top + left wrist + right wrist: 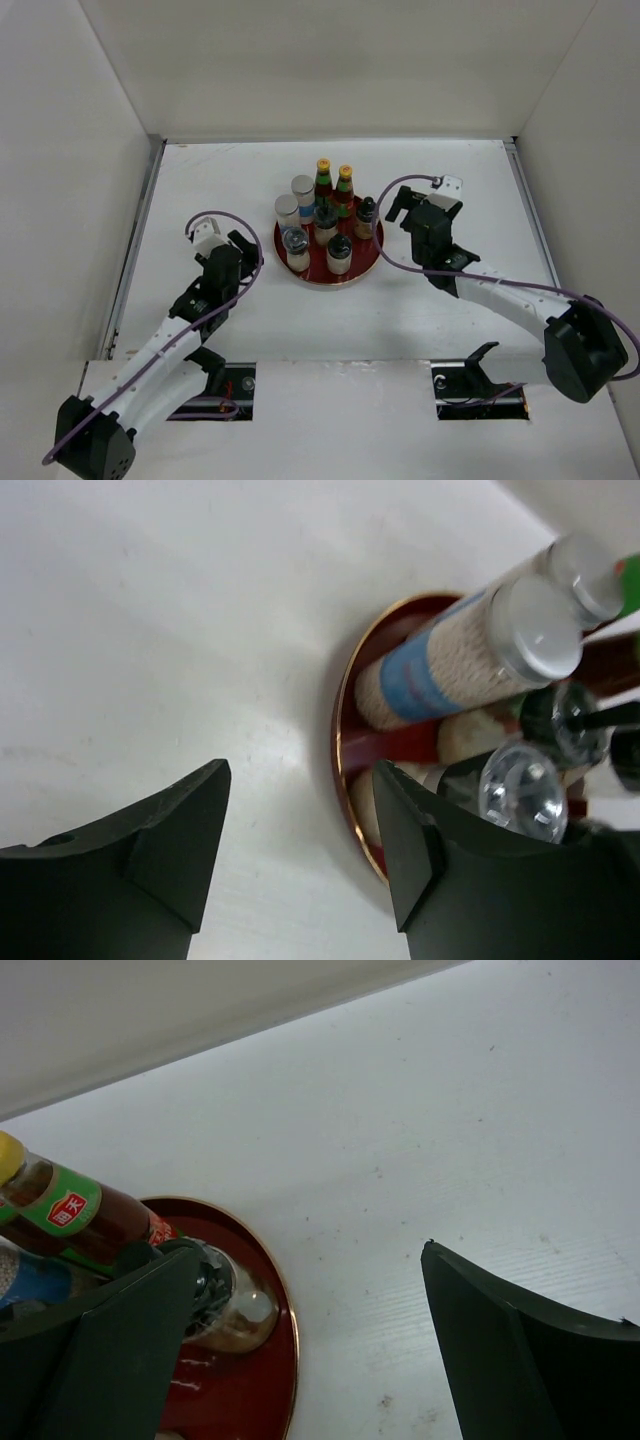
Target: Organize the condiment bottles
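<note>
Condiment bottles [326, 224]: all stand upright on the round red tray [365, 261] at mid-table. None stands on the bare table.
Reason for placing: judged to be gathered on one base so that the set reads as a single group, like kept with like.
Sauce pair [323, 184]: two red bottles with green necks and yellow caps, side by side at the tray's far edge.
Grey-topped shakers [303, 194]: two, white, next to each other at the far left of the tray, just beside the sauce pair.
Black-capped bottles [339, 254]: pale bodies, filling the middle, near and right parts of the tray.
Left gripper [300, 860]: raised beside the tray's left rim, jaws partly apart with only bare table between them, holding nothing. Its right finger does not touch the rim.
Right gripper [310, 1360]: beside the tray's right rim, near the black-capped bottle there. Jaws spread wide, empty, touching no bottle.
Reason for tool posture: judged to be both arms standing off with nothing in hand, the sorting appearing largely done.
</note>
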### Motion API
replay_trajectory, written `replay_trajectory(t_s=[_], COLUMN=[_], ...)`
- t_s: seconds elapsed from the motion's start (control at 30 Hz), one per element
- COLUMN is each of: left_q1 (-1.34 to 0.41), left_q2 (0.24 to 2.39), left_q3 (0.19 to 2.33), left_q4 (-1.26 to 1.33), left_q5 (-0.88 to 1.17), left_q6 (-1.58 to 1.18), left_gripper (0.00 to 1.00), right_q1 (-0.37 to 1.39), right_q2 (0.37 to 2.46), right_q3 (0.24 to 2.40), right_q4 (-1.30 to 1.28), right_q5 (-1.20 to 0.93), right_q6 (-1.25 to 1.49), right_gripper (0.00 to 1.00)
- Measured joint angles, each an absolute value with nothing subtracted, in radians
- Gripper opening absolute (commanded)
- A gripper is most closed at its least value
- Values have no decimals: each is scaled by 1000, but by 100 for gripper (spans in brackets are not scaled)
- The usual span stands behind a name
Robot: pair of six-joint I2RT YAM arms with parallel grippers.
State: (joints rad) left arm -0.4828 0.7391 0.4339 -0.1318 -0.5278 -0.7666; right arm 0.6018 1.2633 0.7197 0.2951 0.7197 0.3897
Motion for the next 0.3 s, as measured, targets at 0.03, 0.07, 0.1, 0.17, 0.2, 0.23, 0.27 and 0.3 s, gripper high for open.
replay_trajectory(t_s=[0.03,0.07,0.1,0.17,0.2,0.23,0.27,0.3], left_q1=[-477,-474,-469,-460,-455,-453,-453,-456], left_q2=[748,750,750,743,738,733,729,726], left_q3=[434,434,434,434,434,434,434,434], left_q4=[-159,-181,-201,-220,-227,-233,-236,-236], left_q5=[-498,-474,-451,-421,-410,-400,-398,-394], left_q6=[-781,-793,-802,-817,-822,-826,-827,-828], left_gripper=[60,60,60,60,59,59,59,60], right_q1=[602,602,602,602,602,602,602,602], right_q2=[1264,1265,1268,1277,1281,1286,1290,1293], right_q3=[720,720,720,720,720,720,720,720], right_q4=[299,301,302,302,302,302,302,302], right_q5=[722,724,727,727,727,727,727,727], right_q6=[392,395,397,401,405,408,412,414], right_gripper=[100,100,100,100,100,100,100,100])
